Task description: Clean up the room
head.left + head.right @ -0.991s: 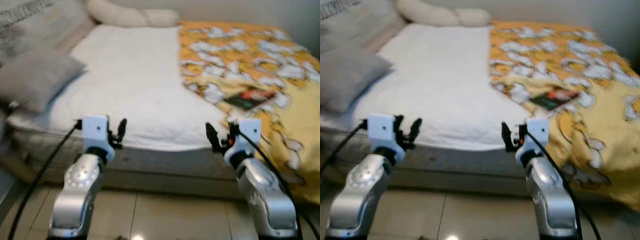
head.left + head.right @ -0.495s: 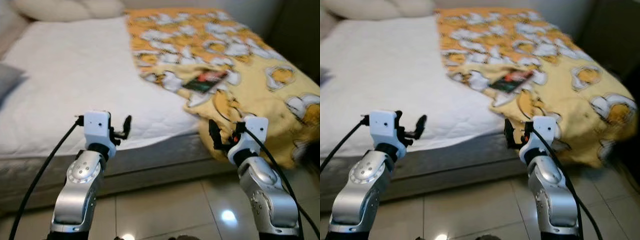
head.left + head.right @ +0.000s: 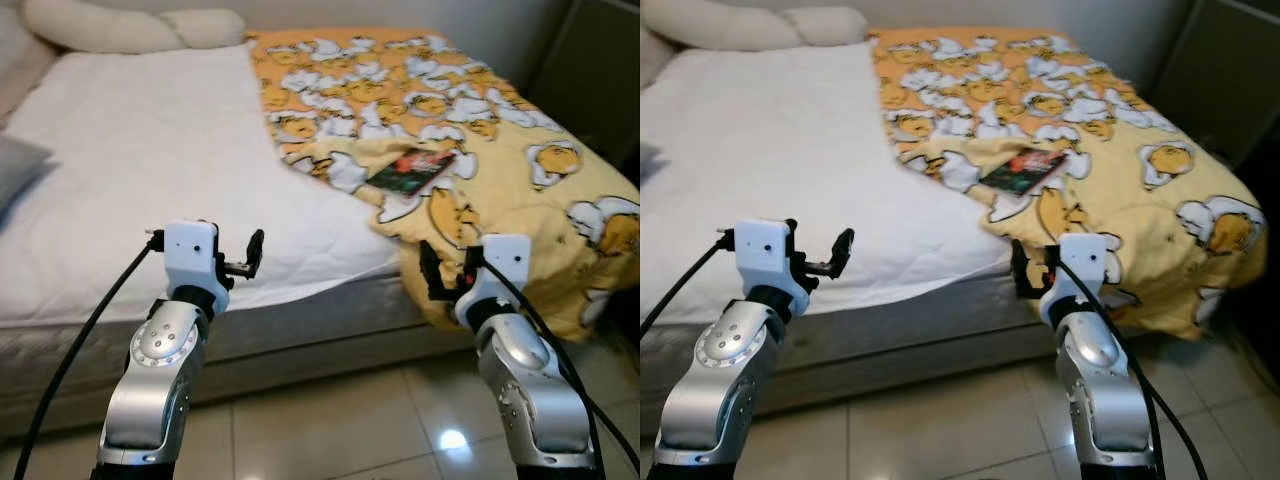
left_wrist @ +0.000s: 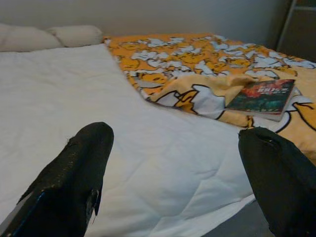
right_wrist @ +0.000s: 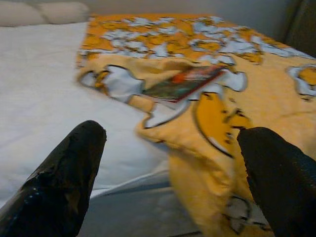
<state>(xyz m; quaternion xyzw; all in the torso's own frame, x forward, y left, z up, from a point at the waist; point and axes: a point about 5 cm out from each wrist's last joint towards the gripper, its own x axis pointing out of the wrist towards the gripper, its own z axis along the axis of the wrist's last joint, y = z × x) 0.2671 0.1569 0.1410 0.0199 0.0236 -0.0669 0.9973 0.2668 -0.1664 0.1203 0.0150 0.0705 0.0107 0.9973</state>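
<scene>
A dark book (image 3: 410, 170) with a red and green cover lies flat on the yellow-orange patterned blanket (image 3: 490, 120), which covers the right half of the bed and hangs over its near edge. The left half is bare white sheet (image 3: 140, 150). My left gripper (image 3: 243, 262) is held open in front of the mattress edge, with nothing between its fingers (image 4: 74, 177). My right gripper (image 3: 440, 280) is open too, just short of the hanging blanket corner. The right wrist view looks along it at the book (image 5: 182, 84), a forearm's length beyond.
Cream pillows (image 3: 120, 25) lie at the head of the bed, and a grey pillow (image 3: 12, 170) sits at the far left edge. A dark cabinet (image 3: 600, 70) stands to the right of the bed. Glossy floor tiles (image 3: 330, 420) lie under my arms.
The whole view has swung to the right, so the camera turned: the book and blanket now sit nearer the middle. Both arms have swung along with it, grippers still open.
</scene>
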